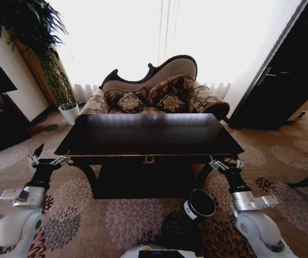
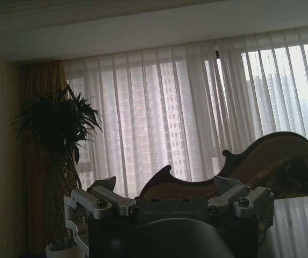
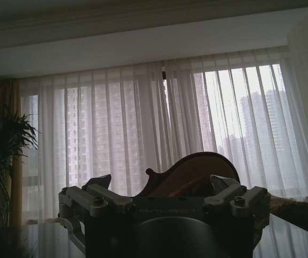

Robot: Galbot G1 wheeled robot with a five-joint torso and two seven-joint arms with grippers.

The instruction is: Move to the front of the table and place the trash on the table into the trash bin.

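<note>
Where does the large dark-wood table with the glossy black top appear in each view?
Head view: the large dark-wood table with glossy black top is centre frame.
Left wrist view: a corner, low beside the left gripper.
Right wrist view: glossy top behind the right gripper.
Shared landmark: carved sofa back.

The table [image 1: 148, 134] stood square before me, its glossy black top bare and catching the window's glare, a small gold ornament [image 1: 149, 159] on its front rail. It rested on flower-patterned carpet [image 1: 127, 215], where the trash bin [image 1: 199, 204] stood by its right front leg.
</note>
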